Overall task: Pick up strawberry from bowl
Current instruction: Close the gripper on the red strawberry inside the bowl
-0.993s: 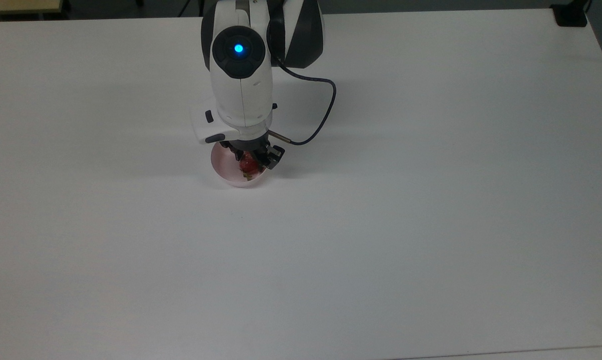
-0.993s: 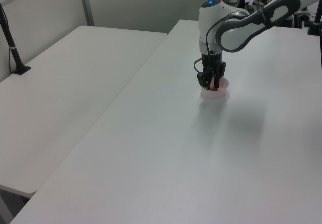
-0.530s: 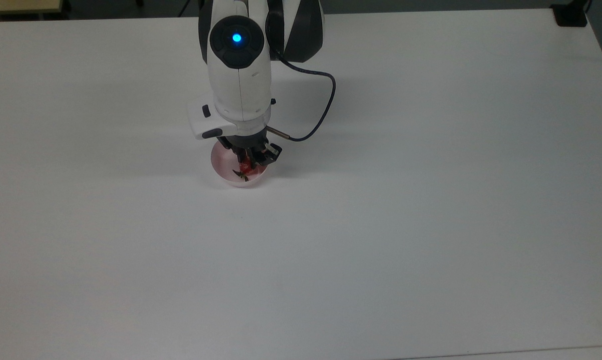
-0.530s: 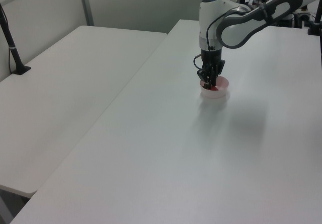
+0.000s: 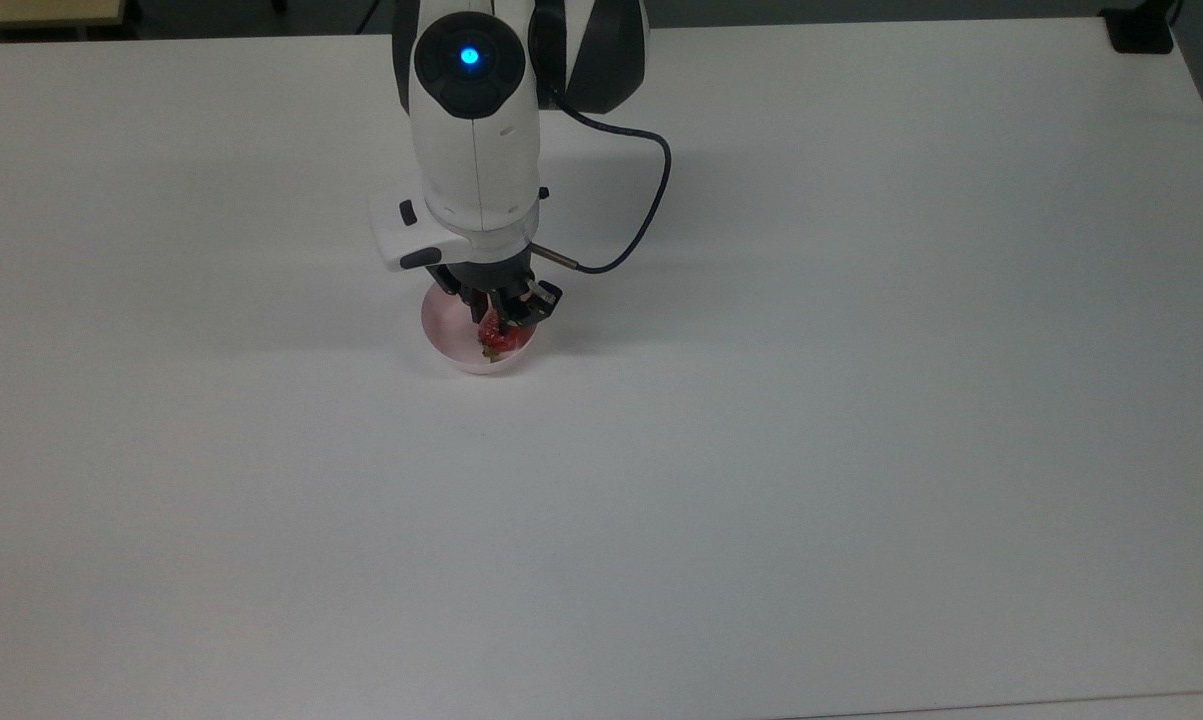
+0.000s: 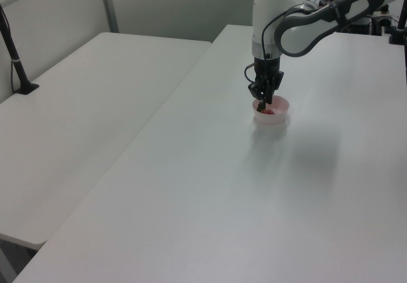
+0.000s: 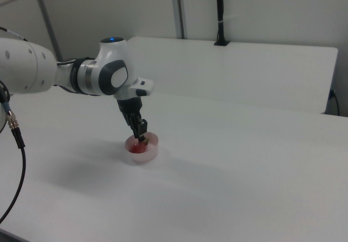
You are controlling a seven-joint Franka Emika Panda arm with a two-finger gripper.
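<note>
gripper points down into the bowl, fingers partly open just above the strawberry; in the top view red flesh shows on both sides of the dark fingers and the green stem pokes out below at about 6 o'clock. whether the fruit is clear of the bowl floor or resting on it, i cannot tell. in the right view the gripper tips reach just inside the bowl rim, red strawberry beneath them. in the left view the gripper stands over the bowl with a red spot of strawberry inside.

strawberry sits off-centre in the bowl, toward 3–4 o'clock in the top view; the bowl's 9 o'clock half is bare pink.

the white wrist housing overhangs the bowl's 12 o'clock rim in the top view. a dark cable loops out from the wrist at 2 o'clock, held above the table, well apart from the bowl.

white table surrounds the bowl: wide open surface at 3, 6 and 9 o'clock in the top view; far edge at 12 o'clock behind the arm, near edge low at 6 o'clock. a dark clamp sits at the top view's upper right corner. left view shows a second table beside it, a narrow seam between.
</note>
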